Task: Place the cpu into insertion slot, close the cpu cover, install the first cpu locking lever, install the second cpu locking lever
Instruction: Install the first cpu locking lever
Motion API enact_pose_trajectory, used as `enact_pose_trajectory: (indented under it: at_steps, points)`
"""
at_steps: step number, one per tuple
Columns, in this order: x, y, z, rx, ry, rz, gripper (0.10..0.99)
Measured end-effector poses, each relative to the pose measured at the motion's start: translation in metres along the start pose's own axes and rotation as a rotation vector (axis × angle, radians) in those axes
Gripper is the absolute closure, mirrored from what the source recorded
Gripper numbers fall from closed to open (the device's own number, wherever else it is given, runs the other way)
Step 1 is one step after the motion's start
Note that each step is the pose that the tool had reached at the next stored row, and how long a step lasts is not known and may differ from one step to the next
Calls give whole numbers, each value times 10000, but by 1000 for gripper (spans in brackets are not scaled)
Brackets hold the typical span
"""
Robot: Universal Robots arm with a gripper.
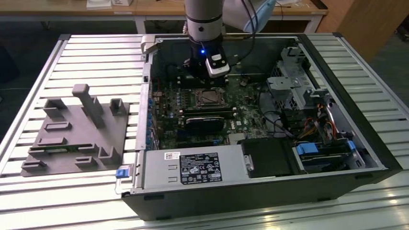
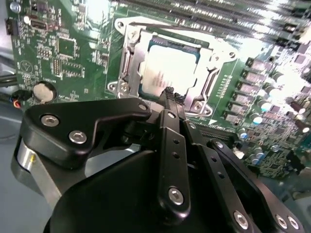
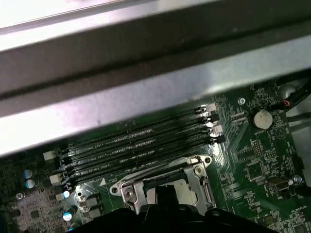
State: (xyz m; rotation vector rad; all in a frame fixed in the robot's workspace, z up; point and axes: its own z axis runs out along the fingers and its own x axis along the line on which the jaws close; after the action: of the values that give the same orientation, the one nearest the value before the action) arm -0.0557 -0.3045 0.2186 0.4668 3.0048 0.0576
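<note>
The cpu [image 2: 167, 70] lies flat in the insertion slot [image 1: 208, 98] on the green board, its pale metal top showing through the window of the cpu cover [image 2: 214, 63]. That silvery frame lies down over the chip. My gripper [image 2: 171, 95] is shut with nothing between its fingers, and its black tips hover at the near edge of the cover. In the first wrist view the cover [image 3: 129, 187] and a strip of the cpu [image 3: 183, 186] show just beyond my gripper [image 3: 163, 196]. I cannot make out how the locking levers stand.
Long black memory slots [image 3: 141, 145] run beside the socket, under the case wall [image 3: 146, 58]. A coin battery [image 2: 43, 91] sits on the board. The grey power-supply box [image 1: 191, 167], a drive cage [image 1: 294, 81] and cables crowd the case. A grey fixture [image 1: 76, 134] rests on the slatted table.
</note>
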Motion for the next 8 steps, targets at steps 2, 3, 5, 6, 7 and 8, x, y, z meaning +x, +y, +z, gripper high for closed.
enact_pose_trajectory:
  at_steps: [2,3,5,6,7,8]
  points:
    - [-8,-25,0,25,26,9,980]
    - [-13,-41,1,27,30,16,980]
    - [-24,-76,2,32,37,29,980]
    - [-30,-94,2,34,38,36,980]
    - [-35,-112,2,36,40,42,980]
    - [-41,-130,3,36,41,50,980]
